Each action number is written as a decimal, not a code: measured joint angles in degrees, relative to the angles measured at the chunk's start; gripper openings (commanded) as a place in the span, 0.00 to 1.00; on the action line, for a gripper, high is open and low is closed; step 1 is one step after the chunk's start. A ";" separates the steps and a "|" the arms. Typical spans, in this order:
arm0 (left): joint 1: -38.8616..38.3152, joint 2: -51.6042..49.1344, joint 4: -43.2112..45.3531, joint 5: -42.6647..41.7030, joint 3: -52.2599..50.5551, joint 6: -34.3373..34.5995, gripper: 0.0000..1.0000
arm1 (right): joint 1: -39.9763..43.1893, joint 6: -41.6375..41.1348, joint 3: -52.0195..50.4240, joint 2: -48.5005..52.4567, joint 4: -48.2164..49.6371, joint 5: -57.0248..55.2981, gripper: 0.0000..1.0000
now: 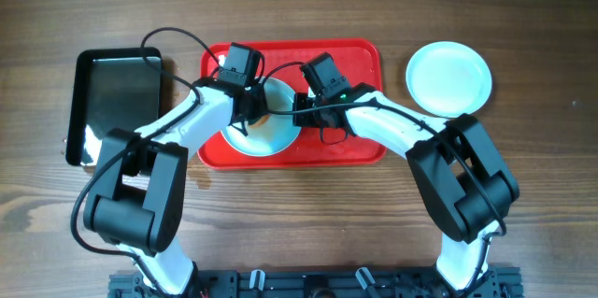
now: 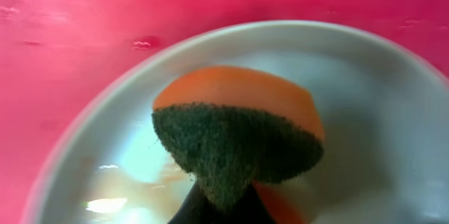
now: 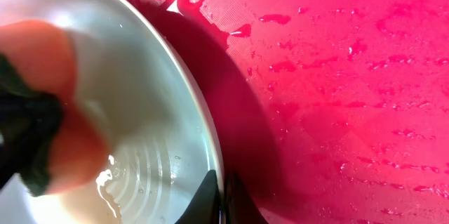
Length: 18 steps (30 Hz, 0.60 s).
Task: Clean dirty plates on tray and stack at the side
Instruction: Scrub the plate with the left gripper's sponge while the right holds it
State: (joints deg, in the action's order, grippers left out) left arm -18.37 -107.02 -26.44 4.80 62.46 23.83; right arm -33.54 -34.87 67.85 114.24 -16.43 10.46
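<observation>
A pale mint-blue plate (image 1: 277, 130) lies on the red tray (image 1: 360, 60). My left gripper (image 1: 250, 111) is shut on an orange sponge with a dark green scrub side (image 2: 238, 136) and holds it over the plate (image 2: 393, 112), where orange-brown smears (image 2: 175, 171) show. My right gripper (image 1: 301, 109) is shut on the plate's right rim (image 3: 210, 147), one finger inside and one outside. The sponge shows blurred at the left of the right wrist view (image 3: 42, 112). A second plate (image 1: 448, 77) lies on the table right of the tray. A third plate is not visible.
A glossy black tray (image 1: 117, 102) lies on the wooden table left of the red tray. The red tray surface (image 3: 337, 76) is wet with droplets. Both arms reach over the tray from either side.
</observation>
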 measured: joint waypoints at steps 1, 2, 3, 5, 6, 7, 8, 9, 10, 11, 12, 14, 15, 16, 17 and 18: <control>0.07 0.00 -1.09 1.97 0.15 -0.74 0.04 | -0.02 0.00 0.00 0.00 0.04 0.00 0.04; 0.11 0.00 -1.90 3.72 0.31 -1.11 0.04 | -0.11 0.00 0.00 0.00 0.04 0.00 0.04; 0.28 0.00 -2.73 5.86 0.31 -1.51 0.04 | -0.15 0.00 0.00 0.00 0.04 -0.02 0.05; 0.52 0.00 -3.43 9.62 0.37 -2.23 0.04 | -0.15 0.00 0.00 0.00 0.07 -0.02 0.04; 1.14 0.00 -4.24 10.47 0.35 -2.40 0.04 | -0.15 0.00 0.00 0.00 0.13 0.04 0.04; 1.25 0.00 -4.72 10.97 0.42 -2.62 0.04 | -0.20 0.02 0.00 0.00 0.35 0.17 0.04; 1.25 0.00 -5.29 11.43 0.55 -2.75 0.04 | -0.33 0.00 0.00 0.02 0.35 0.28 0.04; 1.22 0.00 -5.95 11.91 0.72 -2.89 0.04 | -0.50 0.00 0.00 0.02 0.33 0.42 0.04; 1.22 0.00 -6.62 12.28 0.90 -3.02 0.04 | -0.55 0.00 0.00 0.02 0.31 0.44 0.04; 1.22 0.02 -7.37 12.87 1.18 -3.15 0.04 | -0.79 0.00 0.00 0.04 0.26 0.46 0.05; 1.22 0.11 -7.67 13.25 1.31 -3.23 0.04 | -0.83 0.00 0.00 0.04 0.28 0.46 0.04; 1.22 0.81 -7.98 14.60 1.49 -3.41 0.04 | -0.87 -0.02 0.00 0.04 0.28 0.46 0.04; 1.22 1.38 -8.13 15.37 1.51 -3.45 0.04 | -0.87 -0.02 0.00 0.04 0.26 0.46 0.04; 1.22 2.34 -8.20 16.98 1.53 -3.45 0.04 | -0.87 -0.02 0.02 0.04 0.15 0.35 0.04; 1.44 3.34 -8.20 18.71 1.55 -3.43 0.04 | -0.76 0.00 0.00 0.04 -0.04 0.20 0.04; 1.73 4.22 -8.20 19.80 1.55 -3.43 0.04 | -0.63 0.00 0.02 0.04 -0.09 0.15 0.04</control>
State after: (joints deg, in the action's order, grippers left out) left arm -16.64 -102.80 -34.63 24.60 64.01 20.40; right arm -34.17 -34.87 67.88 114.28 -16.51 10.61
